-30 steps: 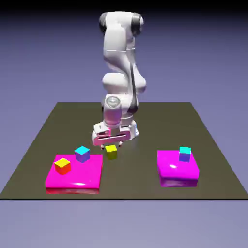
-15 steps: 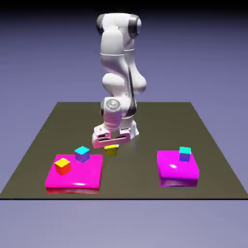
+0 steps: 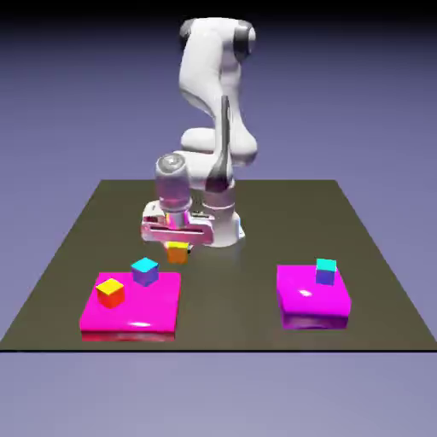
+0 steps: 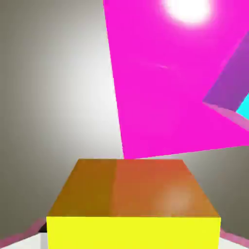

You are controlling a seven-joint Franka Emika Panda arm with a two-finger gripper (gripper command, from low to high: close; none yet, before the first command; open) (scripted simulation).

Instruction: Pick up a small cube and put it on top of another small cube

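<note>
Pinching the small cube (image 3: 177,253), I have its yellow face toward my palm and an orange-brown face showing; my gripper (image 3: 177,248) is closed on its sides, and the cube looks lifted off the dark table (image 3: 230,307). Just in front of it in the exterior view lies the magenta slab (image 3: 132,317) on the exterior view's left, bearing a cyan-topped cube (image 3: 145,272) near its far edge and a yellow-topped cube with red sides (image 3: 110,294). Well apart, a second magenta slab (image 3: 313,300) carries another cyan-topped cube (image 3: 326,271). I judge the pick done and the carry in hand. Which cube I should stack on, I cannot tell; the one on the first slab's far edge is nearest. Next I need enough height to clear its top, then squaring up above it, a gentle lowering and a level release.
</note>
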